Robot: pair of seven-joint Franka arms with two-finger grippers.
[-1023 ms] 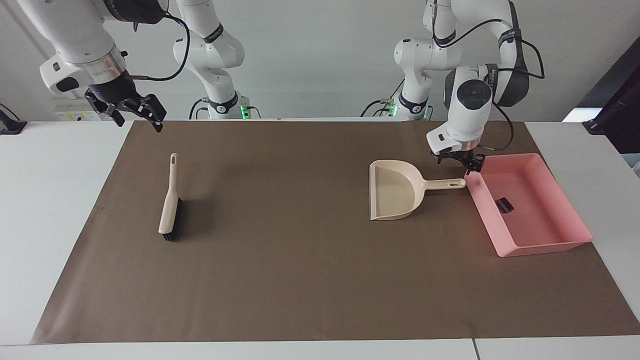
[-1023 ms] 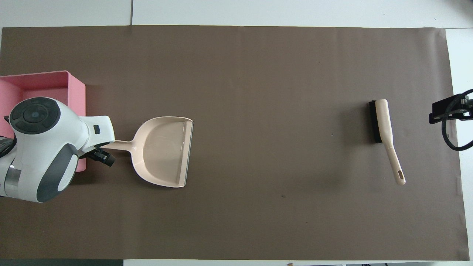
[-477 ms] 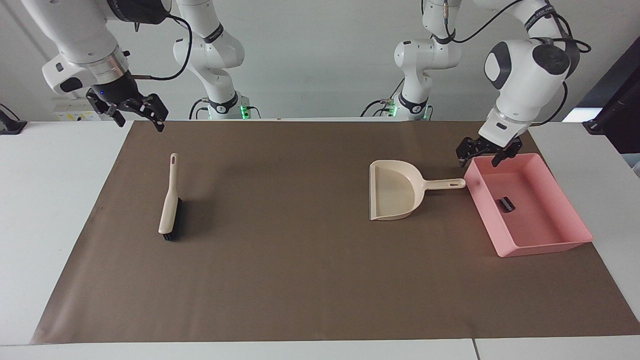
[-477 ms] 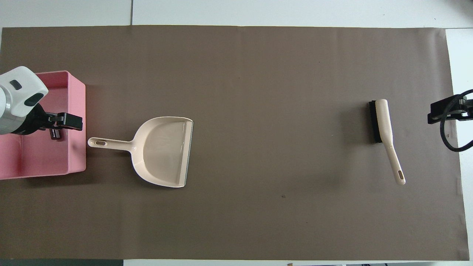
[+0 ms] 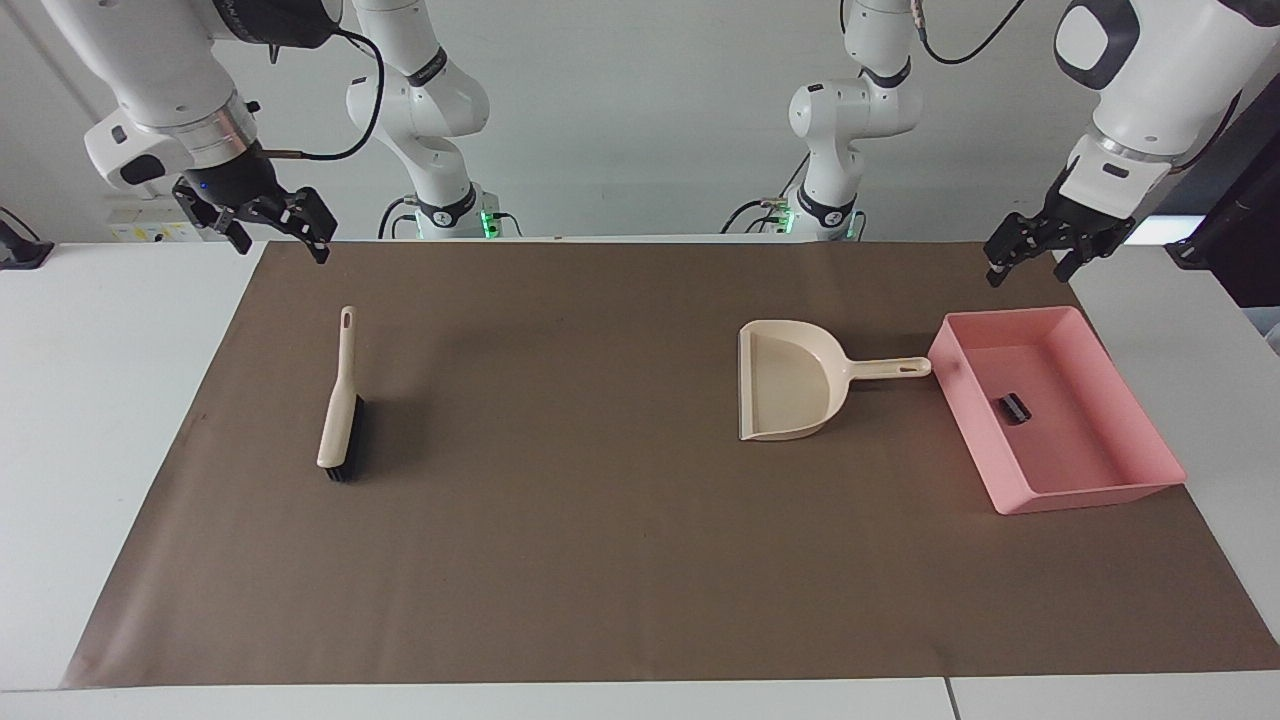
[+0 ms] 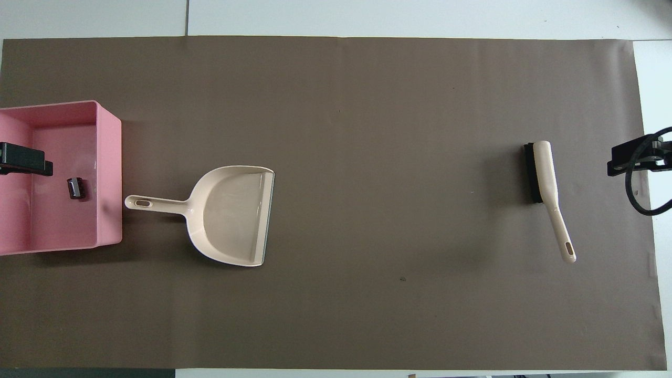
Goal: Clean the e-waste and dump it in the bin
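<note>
Left gripper [image 5: 1045, 250], fingers apart and empty, has lifted off the dustpan [image 5: 795, 380] handle, leaving a dark e-waste piece [image 5: 1012, 408] in the pink bin [image 5: 1090, 487]; right gripper [image 5: 268, 225] waits spread near the brush [image 5: 340, 415], so dumping looks finished.

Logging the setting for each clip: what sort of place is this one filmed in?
Most likely a robotics lab bench, not a home or workshop. Two Franka arms are mounted at a white table covered by a brown paper mat, with only staged props on it: a brush, a dustpan and a pink bin.
</note>
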